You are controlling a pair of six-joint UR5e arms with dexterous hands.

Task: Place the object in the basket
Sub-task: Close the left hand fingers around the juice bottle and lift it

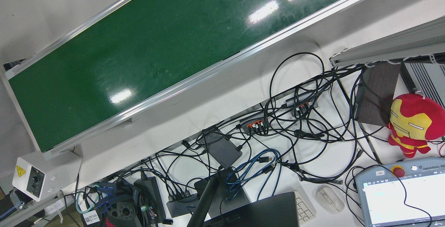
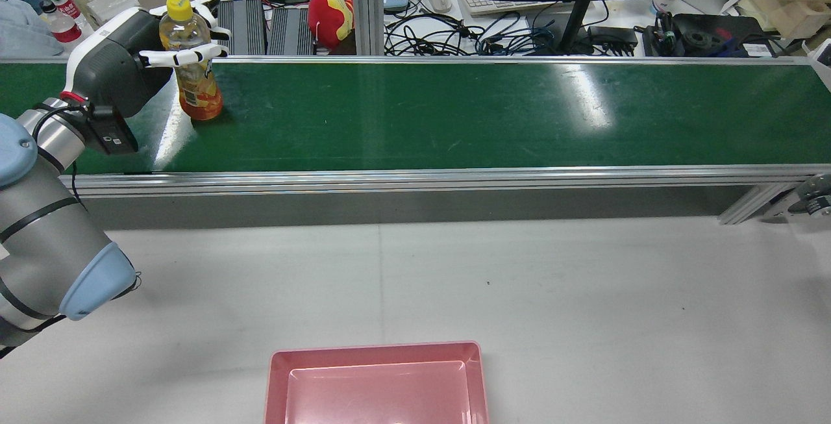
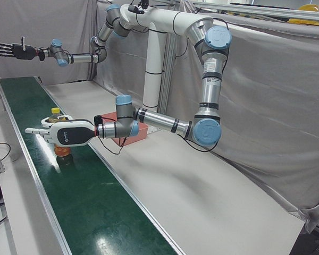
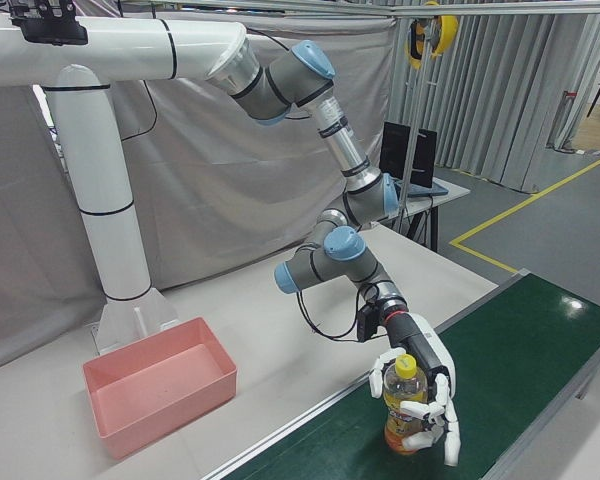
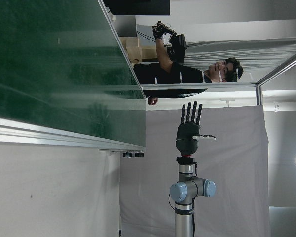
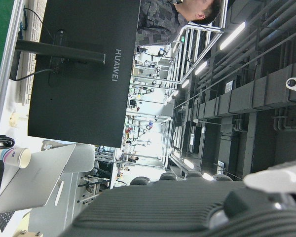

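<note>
**Bottle in the grasp, not yet lifted off the belt**

The left hand is wrapped around the bottle, white fingers curled across its upper body below the yellow cap. The right-front view shows the same grip from the other side, fingers closed round the orange drink. The bottle stands upright and appears to rest on the green conveyor belt, near the belt's left end as the rear camera sees it, so I judge the grasp made but the lift not begun.

The right hand hangs high and well away over the far end of the belt, fingers spread and holding nothing.

The pink basket sits empty at the near edge of the white worktop, roughly midway along it, well apart from the bottle. Lifting, carrying across the worktop and releasing all remain.
</note>
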